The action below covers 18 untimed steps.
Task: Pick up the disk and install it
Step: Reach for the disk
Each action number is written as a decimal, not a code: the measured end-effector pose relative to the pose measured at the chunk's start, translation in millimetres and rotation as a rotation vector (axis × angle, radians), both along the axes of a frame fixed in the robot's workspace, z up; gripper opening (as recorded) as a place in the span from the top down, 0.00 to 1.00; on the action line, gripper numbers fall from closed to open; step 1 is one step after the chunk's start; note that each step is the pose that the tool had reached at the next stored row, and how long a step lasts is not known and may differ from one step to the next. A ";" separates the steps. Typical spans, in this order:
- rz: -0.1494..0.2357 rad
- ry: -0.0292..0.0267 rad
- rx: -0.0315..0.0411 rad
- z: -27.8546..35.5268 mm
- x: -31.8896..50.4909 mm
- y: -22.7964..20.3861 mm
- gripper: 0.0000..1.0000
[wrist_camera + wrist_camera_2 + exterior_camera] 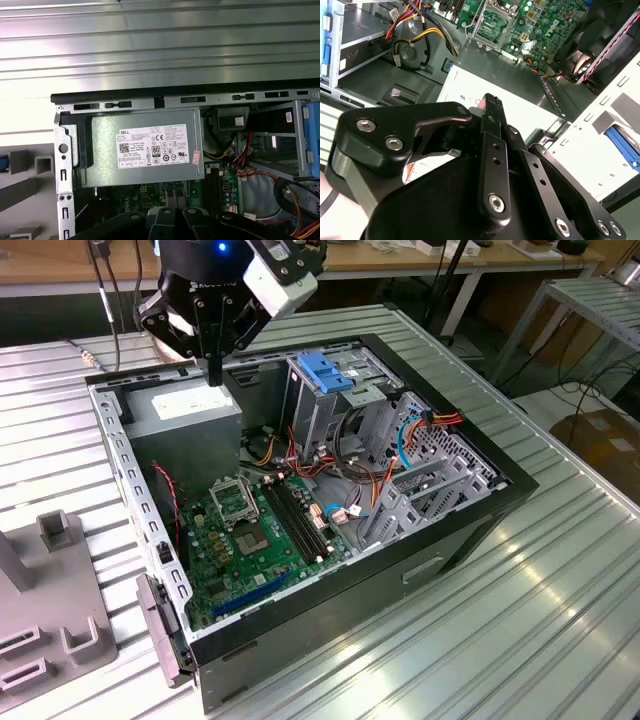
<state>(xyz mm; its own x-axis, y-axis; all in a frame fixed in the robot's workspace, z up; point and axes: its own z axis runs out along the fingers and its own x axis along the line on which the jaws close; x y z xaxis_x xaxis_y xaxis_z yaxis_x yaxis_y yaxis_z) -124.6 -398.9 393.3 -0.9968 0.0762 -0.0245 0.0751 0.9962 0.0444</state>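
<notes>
Black robot claw (213,378), closed and empty, hovers over the grey metal power-supply box (190,415) inside an open black computer case (400,585) on a ribbed metal tabletop (500,640).

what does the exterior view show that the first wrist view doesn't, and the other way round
Exterior view: the whole open computer case on the slatted table, the gripper over the grey power supply, and the CPU socket. First wrist view: the power supply's white sticker seen face-on, and the case's slotted rim up close. Both: the power supply, the green motherboard and coloured wires.
</notes>
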 end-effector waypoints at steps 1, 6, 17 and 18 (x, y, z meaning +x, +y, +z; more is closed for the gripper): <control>0.000 0.0000 0.0000 0.0 -0.3 0.0 0.90; 0.000 0.0000 0.0000 0.0 -2.1 0.0 0.90; 0.000 0.0000 0.0000 0.0 -5.1 0.0 0.90; 0.000 0.0000 0.0000 0.0 -5.3 0.0 0.90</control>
<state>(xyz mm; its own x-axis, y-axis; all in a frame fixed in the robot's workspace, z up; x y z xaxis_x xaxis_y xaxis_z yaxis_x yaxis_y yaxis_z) -129.9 -398.9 393.3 -0.9968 0.0762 -0.0245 0.0751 0.9962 0.0444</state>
